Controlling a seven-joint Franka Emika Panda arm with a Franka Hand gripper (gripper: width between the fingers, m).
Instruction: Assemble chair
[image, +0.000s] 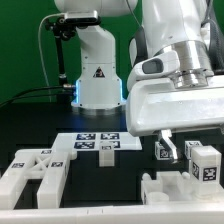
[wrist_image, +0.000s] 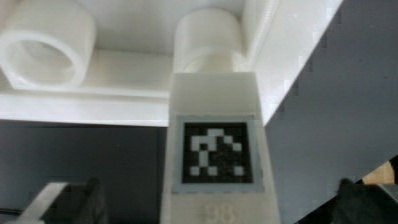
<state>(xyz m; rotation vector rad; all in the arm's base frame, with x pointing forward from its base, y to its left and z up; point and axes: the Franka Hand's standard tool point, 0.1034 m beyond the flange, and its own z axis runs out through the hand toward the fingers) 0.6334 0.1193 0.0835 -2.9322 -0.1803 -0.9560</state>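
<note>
We see the gripper (wrist_image: 222, 198) low over the black table (image: 118, 185), at the exterior view's right. Its fingers (wrist_image: 68, 200) are spread wide. A white chair bar (wrist_image: 217, 150) with a square tag lies between them, and neither finger touches it. Near the bar's far end sits a round white stub (wrist_image: 50, 60). More tagged chair pieces (image: 35, 172) lie at the exterior view's left. The marker board (image: 95, 143) lies in front of the arm's base (image: 97, 75).

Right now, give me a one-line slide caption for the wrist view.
Open gripper straddles a matte-white plastic chair block carrying a black-and-white square tag.
</note>
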